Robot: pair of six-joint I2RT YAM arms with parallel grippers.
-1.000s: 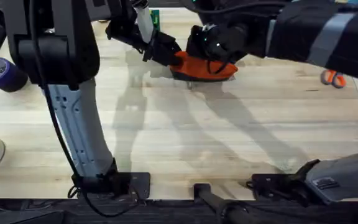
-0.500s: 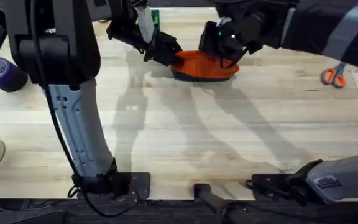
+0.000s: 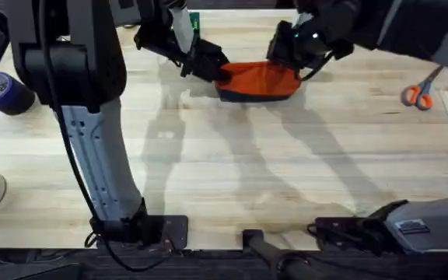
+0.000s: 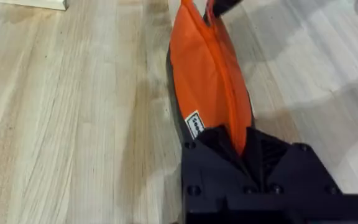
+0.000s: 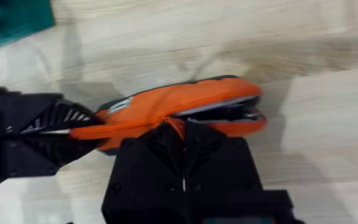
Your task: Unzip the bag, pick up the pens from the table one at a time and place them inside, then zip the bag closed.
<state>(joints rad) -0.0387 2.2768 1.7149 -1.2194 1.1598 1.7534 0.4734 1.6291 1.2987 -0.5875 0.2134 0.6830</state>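
I see the table (image 3: 232, 171), pale planked wood, with a purple tape roll (image 3: 2, 92) at the left edge and orange-handled scissors (image 3: 418, 95) at the far right. The bag (image 3: 259, 80) lies top centre, orange over a navy strip. My left gripper (image 3: 208, 64) is clenched on its left end, arm slanting up the left side. My right gripper (image 3: 290, 53) pinches the zipper near the right end, arm entering from the upper right.
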